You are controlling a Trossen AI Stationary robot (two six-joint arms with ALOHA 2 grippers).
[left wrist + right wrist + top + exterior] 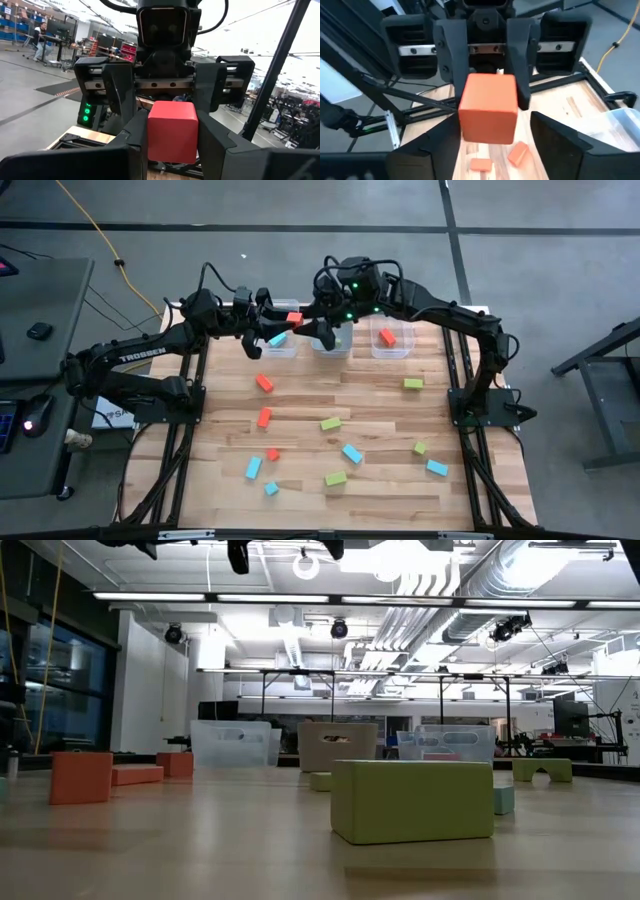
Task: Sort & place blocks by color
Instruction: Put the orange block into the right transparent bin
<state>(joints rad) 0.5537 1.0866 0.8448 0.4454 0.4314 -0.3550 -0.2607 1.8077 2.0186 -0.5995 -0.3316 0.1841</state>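
Mid-air handoff: red block (294, 318) sits between both grippers above the desk's (300, 405) far edge, by the bins. Left gripper (172, 145) is clenched on it. Right gripper (490, 145) has fingers spread around it, not gripping yet. Likely passing toward the right bin (392, 340), which already holds red. Arms crowd there; open room nearer, where loose blocks lie.

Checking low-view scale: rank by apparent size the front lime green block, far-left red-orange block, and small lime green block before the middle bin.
Front lime green block
Far-left red-orange block
Small lime green block
Nearness to the camera inflates the first; true sizes unsure.
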